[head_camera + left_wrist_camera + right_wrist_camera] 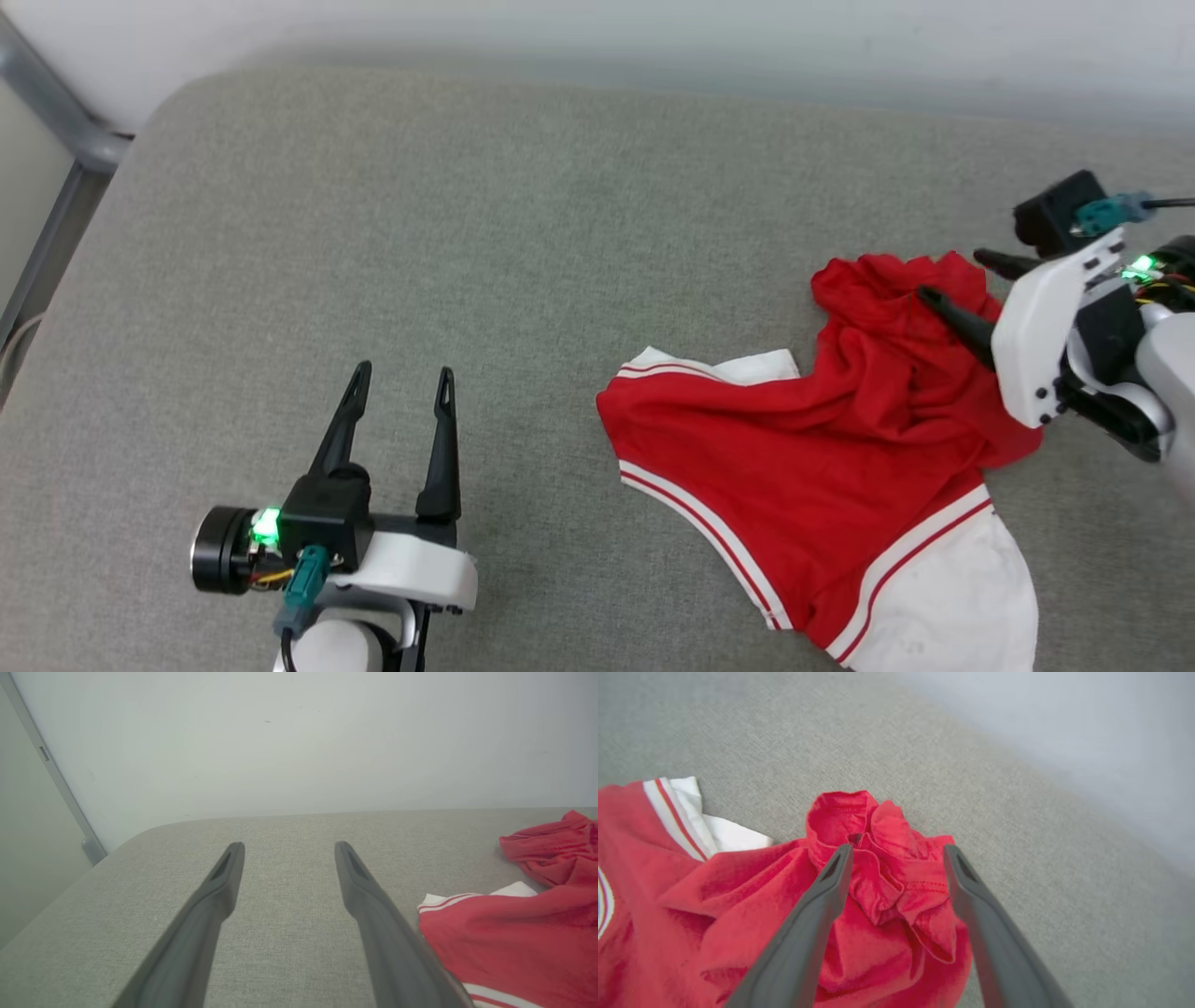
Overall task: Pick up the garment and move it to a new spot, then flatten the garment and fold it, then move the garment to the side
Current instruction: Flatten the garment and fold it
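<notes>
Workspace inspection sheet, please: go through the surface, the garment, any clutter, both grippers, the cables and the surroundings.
Surface: grey fabric surface, rounded far-left corner.
Job's things: red garment with white, stripe-trimmed sleeves, crumpled on the robot's right, not flattened or folded.
Clutter: nothing seen.
Grippers: left gripper open over bare fabric, apart from the garment; right gripper open, fingers either side of a bunched red fold.
Cables: left wrist connector and right wrist connector, teal, each with a cable.
Surroundings: pale wall behind; grey metal post at far left.
</notes>
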